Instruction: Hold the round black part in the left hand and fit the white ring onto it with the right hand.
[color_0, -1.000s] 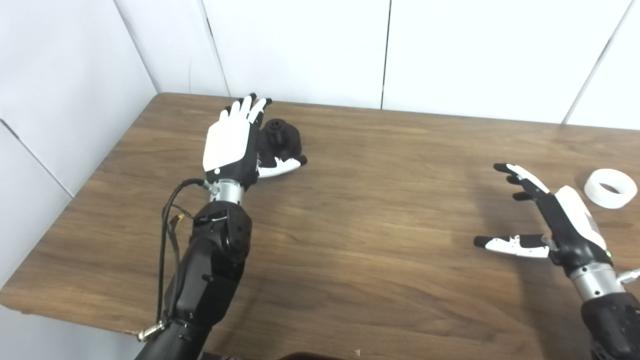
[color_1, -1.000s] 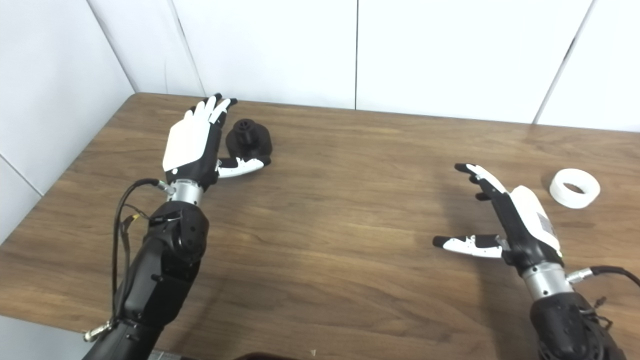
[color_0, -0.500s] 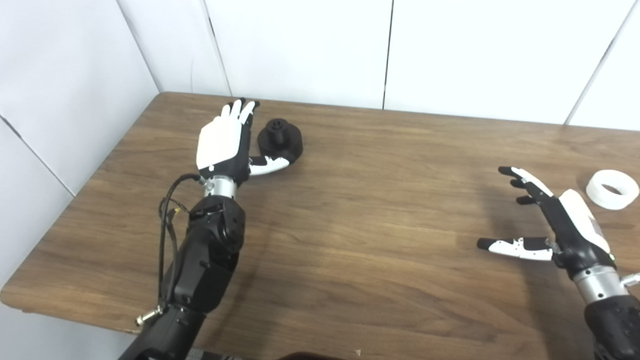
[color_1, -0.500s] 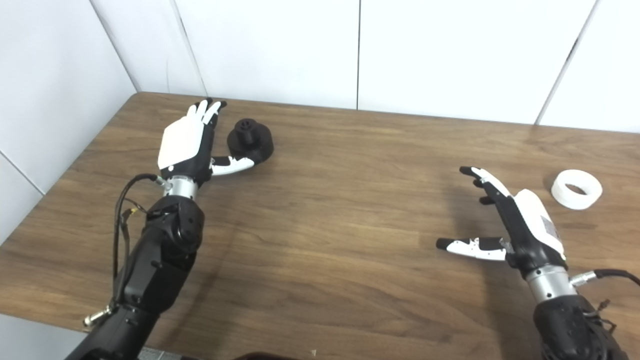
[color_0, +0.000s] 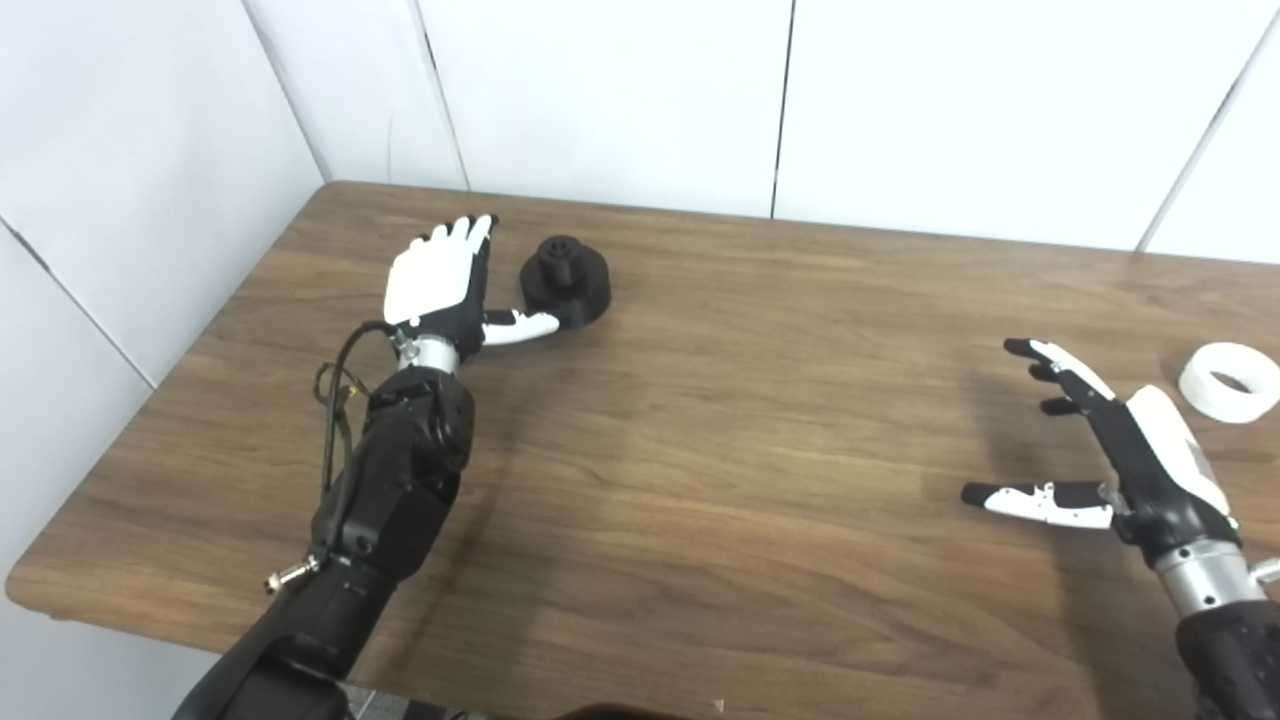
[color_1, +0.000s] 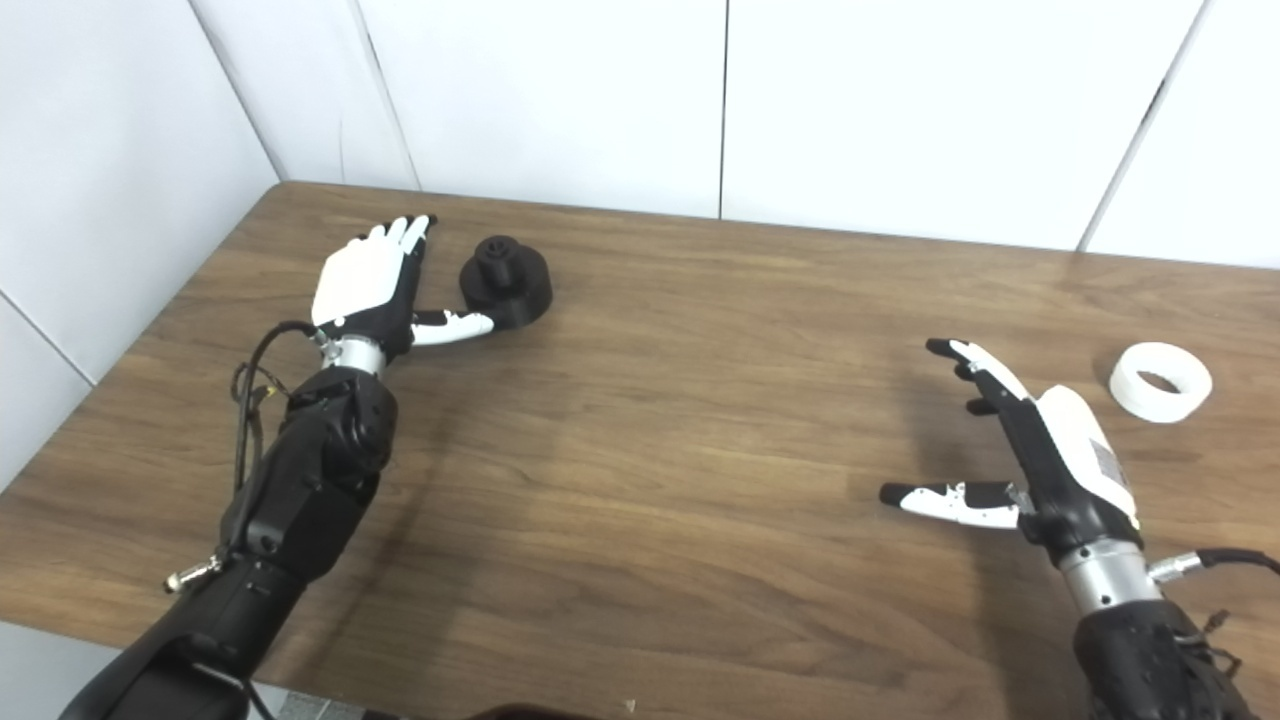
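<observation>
- Neither of your two hands holds anything; judged from this, no step of the task is complete.
- Your left hand (color_0: 437, 285) is open at the far left of the table (color_0: 720, 480), fingers straight and pointing away, thumb stretched out to the right.
- The round black part (color_0: 566, 283) stands upright on the table just to the right of that hand. The thumb tip reaches its near edge; whether it touches cannot be told. The fingers are not wrapped around it.
- Your right hand (color_1: 1040, 450) is open at the near right, fingers spread and thumb pointing left, gripping nothing.
- The white ring (color_1: 1160, 381) lies flat on the table, to the right of and beyond that hand, clearly apart from it.
- Part and ring are well apart, at opposite sides of the table.
- Outstanding, in my judgement: grasp and lift the black part, pick up the ring, bring the two together, seat the ring.
</observation>
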